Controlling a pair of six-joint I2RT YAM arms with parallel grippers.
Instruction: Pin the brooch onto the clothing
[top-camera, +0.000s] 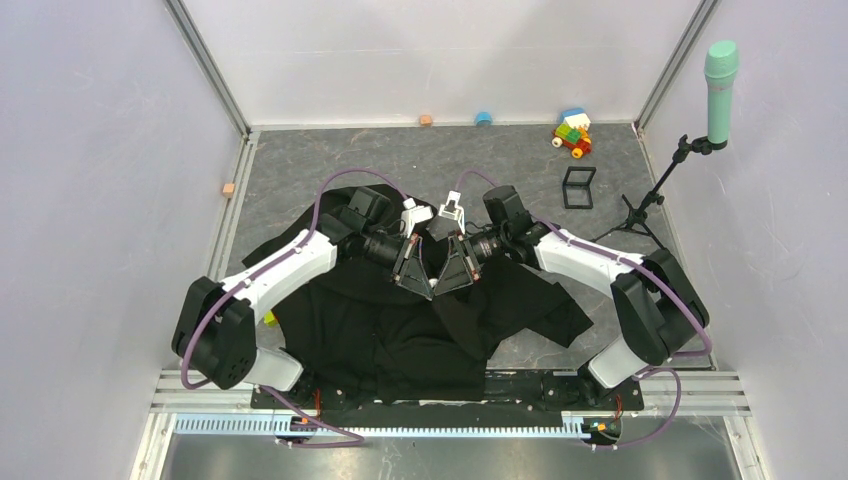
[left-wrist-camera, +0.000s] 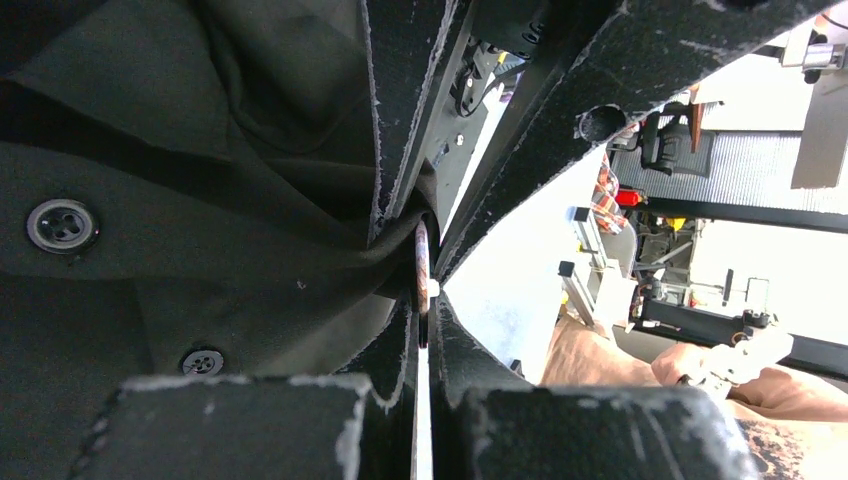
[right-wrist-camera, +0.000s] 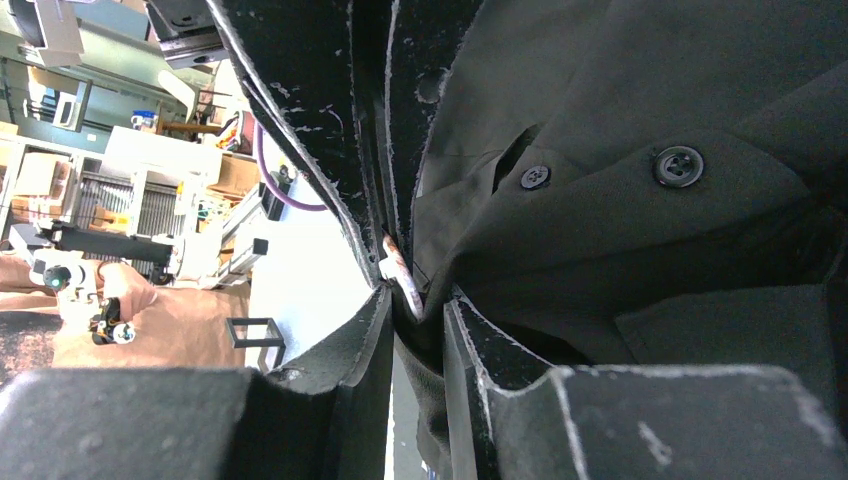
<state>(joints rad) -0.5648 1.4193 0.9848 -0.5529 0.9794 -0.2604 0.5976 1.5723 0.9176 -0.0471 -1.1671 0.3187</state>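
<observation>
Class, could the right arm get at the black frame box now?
Probably not yet: nothing stands between it and the frame box, but the right gripper is part open with the shirt between its fingers.

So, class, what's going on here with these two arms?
A robot is pinning a brooch onto a black shirt. Its left hand is shut on the brooch, held edge-on against the cloth; its right hand meets it tip to tip, part open around a fold of shirt. Whether the pin is through cannot be seen.
</observation>
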